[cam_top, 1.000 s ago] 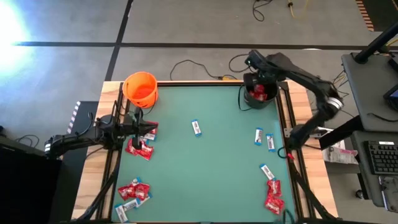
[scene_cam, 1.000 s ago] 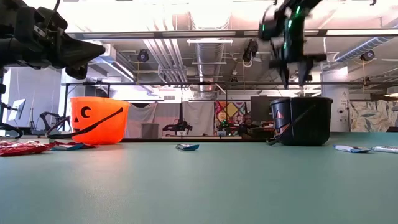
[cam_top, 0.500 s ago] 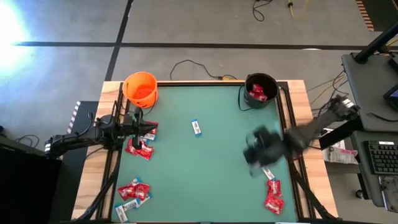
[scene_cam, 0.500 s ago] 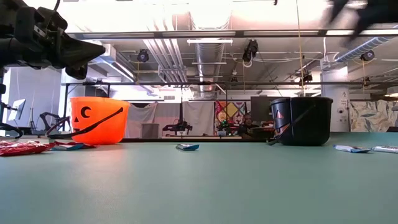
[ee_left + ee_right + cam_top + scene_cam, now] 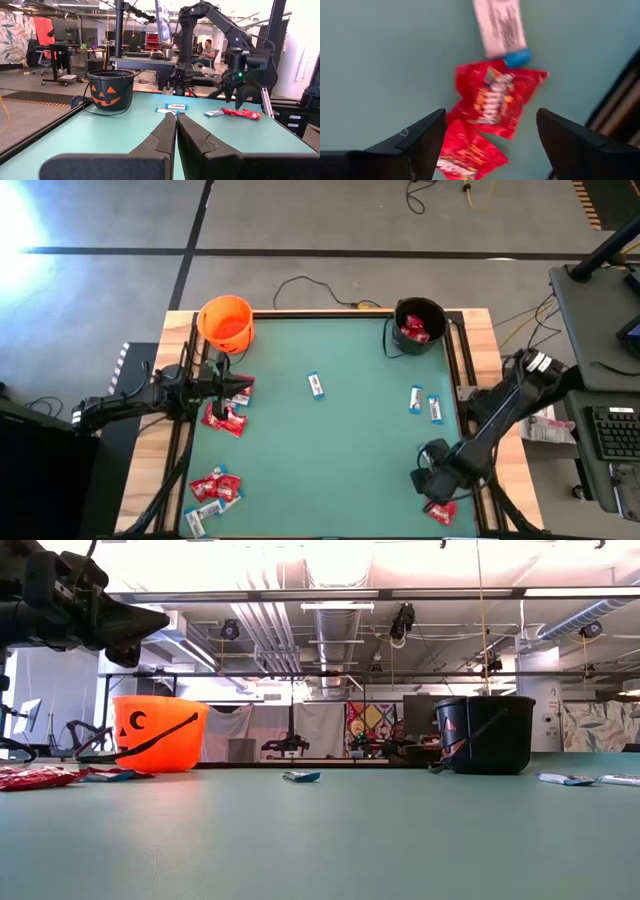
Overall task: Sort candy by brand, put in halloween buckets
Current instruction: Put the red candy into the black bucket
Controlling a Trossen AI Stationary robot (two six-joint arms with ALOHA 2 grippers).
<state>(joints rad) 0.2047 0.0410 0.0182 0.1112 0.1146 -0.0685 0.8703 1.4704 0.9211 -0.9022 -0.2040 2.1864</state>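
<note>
My right gripper point(image 5: 490, 116) is open and points down over two red packets point(image 5: 492, 102) near the table's right near corner, with a blue-and-white bar point(image 5: 500, 27) lying just beyond them. In the high view it point(image 5: 435, 472) hovers there, and one red packet point(image 5: 441, 510) shows beside it. My left gripper point(image 5: 176, 125) is shut and held level above the table's left side point(image 5: 238, 387), over red packets point(image 5: 224, 418). The orange bucket point(image 5: 226, 323) stands at the far left. The black bucket point(image 5: 419, 326), at the far right, holds red packets point(image 5: 415, 331).
Loose bars lie mid-table point(image 5: 316, 385) and on the right point(image 5: 416, 399) point(image 5: 435, 410). A mixed pile of red packets point(image 5: 215, 485) and a bar point(image 5: 198, 518) sits at the left near corner. Raised rails edge the table point(image 5: 468, 395). A person sits in the room beyond point(image 5: 207, 50).
My right arm has swung from above the black bucket toward the table's near right corner and come down over the red packets there; it has left the low view. The left arm and all candy have kept still.
</note>
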